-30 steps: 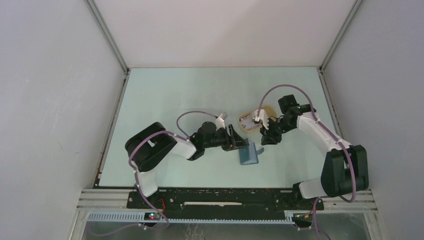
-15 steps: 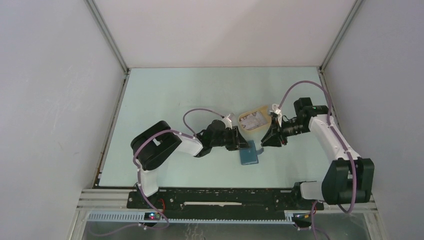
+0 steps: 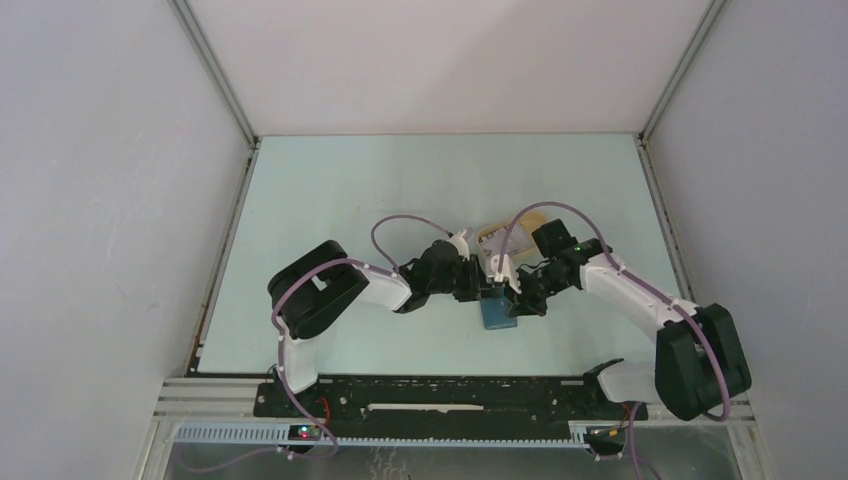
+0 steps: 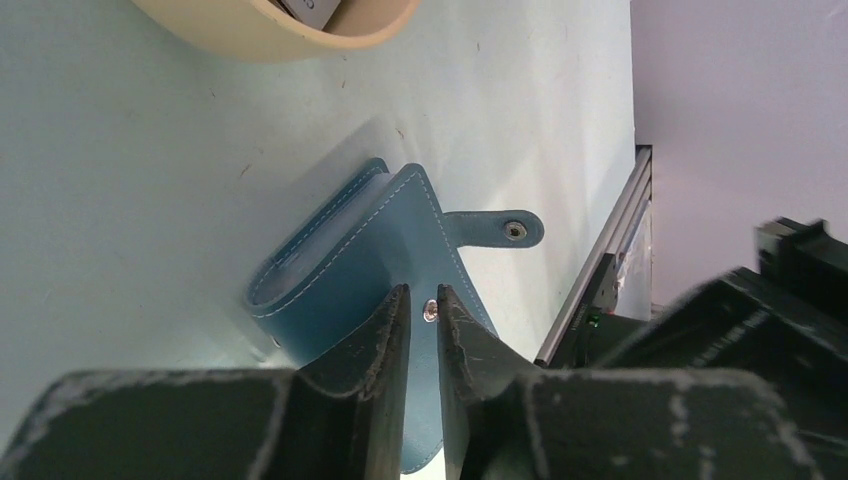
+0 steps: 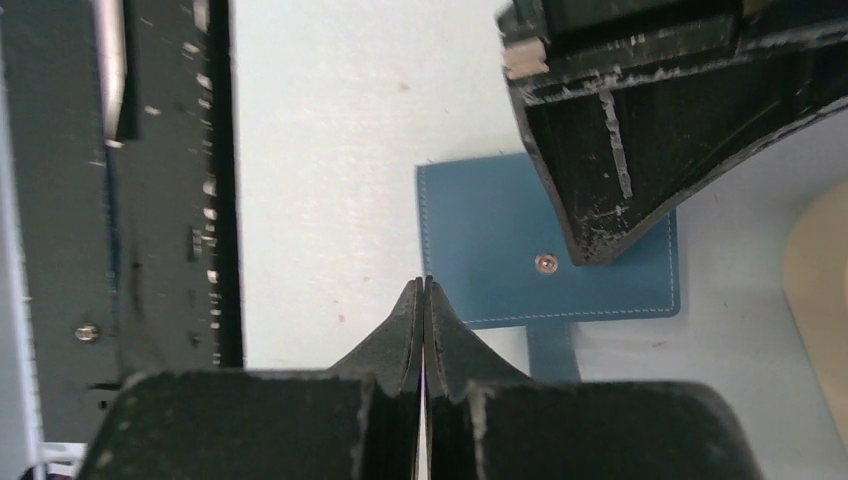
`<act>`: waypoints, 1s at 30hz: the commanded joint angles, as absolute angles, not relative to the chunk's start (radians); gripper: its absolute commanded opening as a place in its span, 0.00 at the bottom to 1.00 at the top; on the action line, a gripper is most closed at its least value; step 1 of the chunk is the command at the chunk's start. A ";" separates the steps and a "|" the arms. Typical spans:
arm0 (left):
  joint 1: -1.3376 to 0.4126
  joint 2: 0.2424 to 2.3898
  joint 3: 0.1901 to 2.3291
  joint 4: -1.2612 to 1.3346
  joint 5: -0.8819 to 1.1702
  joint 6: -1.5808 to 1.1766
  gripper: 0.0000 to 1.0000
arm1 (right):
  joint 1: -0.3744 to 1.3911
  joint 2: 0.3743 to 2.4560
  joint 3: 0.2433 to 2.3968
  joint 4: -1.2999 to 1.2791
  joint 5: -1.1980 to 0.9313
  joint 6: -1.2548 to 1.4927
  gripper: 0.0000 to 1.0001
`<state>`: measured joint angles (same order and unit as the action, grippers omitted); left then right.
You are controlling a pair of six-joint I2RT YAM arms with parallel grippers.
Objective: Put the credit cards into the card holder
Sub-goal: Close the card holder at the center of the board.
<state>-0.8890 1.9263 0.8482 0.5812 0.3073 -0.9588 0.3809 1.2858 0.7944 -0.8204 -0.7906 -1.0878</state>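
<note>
The left gripper [image 3: 481, 289] comes from the left side of the card holder [image 3: 497, 314] and hangs over its left part. In the left wrist view its two fingers [image 4: 385, 330] are almost together, with only a thin slit between them, and a small metal snap [image 4: 430, 312] on the holder's cover shows in this slit. I cannot tell if the fingers touch the cover.

The card holder lies flat on the pale green table [image 3: 350, 200], between the two grippers. Its strap [image 4: 495, 228] with a second snap sticks out from one edge, and a lighter blue inner layer shows along the side.

Behind the card holder, near it, stands a beige tray [image 4: 240, 30]. A corner of one credit card [image 4: 312, 10] shows inside it; the rest is cut off by the picture edge.

The right gripper [image 3: 516, 297] is at the right side of the card holder, just beside its edge. Its fingers [image 5: 445, 335] are pressed fully together, and I see nothing between them.
</note>
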 commanded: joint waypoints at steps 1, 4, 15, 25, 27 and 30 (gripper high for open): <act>-0.891 1.918 0.874 0.547 0.255 -0.888 0.21 | 0.412 1.356 0.776 -0.672 -0.593 -1.042 0.00; -0.892 1.881 0.855 0.576 0.255 -0.870 0.24 | 0.410 1.401 0.775 -0.656 -0.532 -1.032 0.00; -0.889 1.625 0.678 0.623 0.228 -0.678 0.40 | 0.395 1.430 0.776 -0.662 -0.501 -1.044 0.00; -0.863 1.733 0.678 0.677 0.197 -0.687 0.60 | 0.357 1.408 0.776 -0.677 -0.515 -1.074 0.00; -0.851 1.755 0.700 0.676 0.210 -0.675 0.61 | 0.359 1.409 0.776 -0.678 -0.511 -1.075 0.00; -0.846 1.769 0.711 0.659 0.208 -0.650 0.62 | 0.352 1.384 0.778 -0.683 -0.548 -1.065 0.00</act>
<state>-0.8585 1.7508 0.6640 0.6277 0.2173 -0.7071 0.3603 1.4315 0.7773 -0.6868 -0.5171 -1.0531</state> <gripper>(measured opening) 0.615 0.006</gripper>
